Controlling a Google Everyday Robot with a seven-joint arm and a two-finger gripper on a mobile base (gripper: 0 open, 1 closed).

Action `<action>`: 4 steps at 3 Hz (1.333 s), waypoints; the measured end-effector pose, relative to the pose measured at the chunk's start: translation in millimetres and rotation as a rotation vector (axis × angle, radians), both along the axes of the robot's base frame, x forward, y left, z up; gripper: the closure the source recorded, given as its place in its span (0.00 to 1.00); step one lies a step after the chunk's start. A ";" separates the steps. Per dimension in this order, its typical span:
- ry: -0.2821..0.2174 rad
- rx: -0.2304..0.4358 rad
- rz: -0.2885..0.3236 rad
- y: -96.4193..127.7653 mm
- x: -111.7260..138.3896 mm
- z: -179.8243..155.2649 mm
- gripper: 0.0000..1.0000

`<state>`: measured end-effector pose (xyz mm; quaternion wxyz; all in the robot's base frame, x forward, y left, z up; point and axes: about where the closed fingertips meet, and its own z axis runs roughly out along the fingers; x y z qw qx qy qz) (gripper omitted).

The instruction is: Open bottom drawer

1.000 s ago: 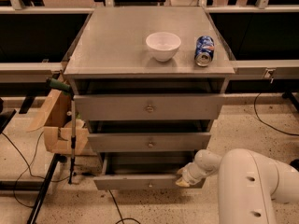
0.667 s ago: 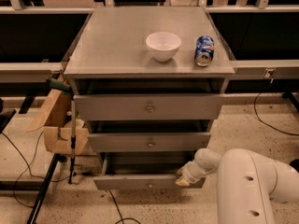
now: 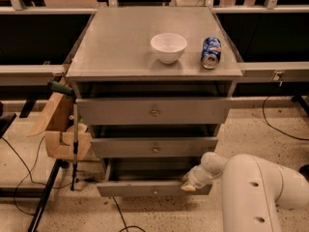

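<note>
The pull is over, by the look of it. Low in the centre of the frame: the bottom drawer (image 3: 130, 189), standing partly out of the cabinet (image 3: 120, 42), with a dark gap behind its front and set further forward than the middle drawer (image 3: 120, 148) and top drawer (image 3: 116, 111) above.

At the right end of that front, against its upper edge and well to the right of the small round knob (image 3: 154, 192): the claw (image 3: 189, 184), reaching in from the white arm (image 3: 256, 192) at lower right. Partly open, but cannot tell whether clamped on the panel or merely hooked behind it.

Up on the cabinet top, in the upper half of the frame, a white bowl (image 3: 168, 47) with a blue can (image 3: 211, 52) just to its right. At left, an open cardboard box (image 3: 60, 129) beside the cabinet.

Probably some travel left before fully open. Next: open the claw and come away from the drawer front, leaving the drawer where it is. Best kept slow and even. Come clear of the upper edge, and ease off gently to avoid jolting the bowl and can
</note>
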<state>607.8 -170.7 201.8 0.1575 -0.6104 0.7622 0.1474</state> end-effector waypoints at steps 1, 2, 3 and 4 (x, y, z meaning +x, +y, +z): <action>0.000 0.000 0.000 0.2 4.8 0.0 0.49; 0.000 0.000 0.000 0.3 7.0 0.0 0.27; 0.005 -0.007 0.022 4.2 -12.7 -1.9 0.04; 0.001 -0.021 0.077 14.2 -54.1 -1.1 0.00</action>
